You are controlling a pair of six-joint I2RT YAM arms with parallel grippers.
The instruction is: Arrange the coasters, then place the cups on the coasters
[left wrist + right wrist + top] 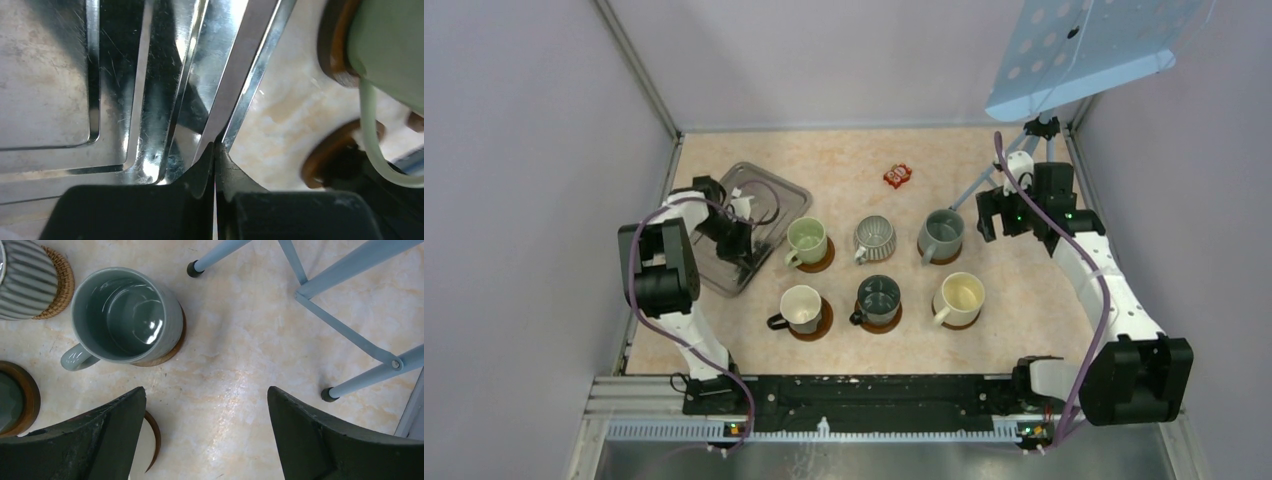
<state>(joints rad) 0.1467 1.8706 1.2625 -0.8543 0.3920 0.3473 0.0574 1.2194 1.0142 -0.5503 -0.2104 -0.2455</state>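
Cups [879,298] stand in two rows of three at the middle of the top view, each on one of the coasters [823,326] on the pale surface [1014,320]. The left claw [215,150] sits at centre left of that view, pinched shut on the rim of the metal tray [50,75]. The right claw [206,389] hovers at upper right, jaws spread wide and holding nothing, just beside the grey-blue cup [125,315] on its own coaster.

6 coasters [826,324] lie mostly hidden under the cups [964,295]. Print on the red packet [898,176] near the far edge of the table [844,160] is too small to read.
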